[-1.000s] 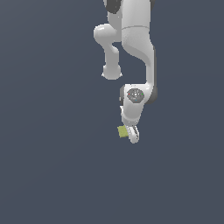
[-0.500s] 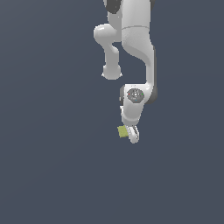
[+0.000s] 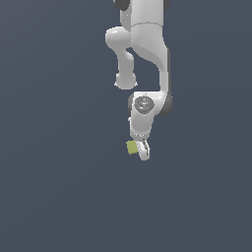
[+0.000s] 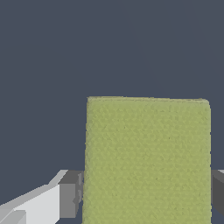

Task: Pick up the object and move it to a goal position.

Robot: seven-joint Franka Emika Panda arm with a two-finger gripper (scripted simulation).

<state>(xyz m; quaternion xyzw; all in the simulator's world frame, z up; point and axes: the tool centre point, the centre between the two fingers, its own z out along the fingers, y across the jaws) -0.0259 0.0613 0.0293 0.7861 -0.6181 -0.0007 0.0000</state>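
Observation:
The object (image 3: 132, 147) is a small olive-green block, held at the tip of my white gripper (image 3: 138, 149) below the arm in the exterior view. In the wrist view the object (image 4: 148, 157) fills the space between my two grey finger pads (image 4: 70, 194), and both pads press on its sides. My gripper (image 4: 144, 196) is shut on it. No goal marker shows in either view.
The white arm (image 3: 147, 59) reaches down from the top of the exterior view. A plain dark grey surface (image 3: 59, 187) lies all around.

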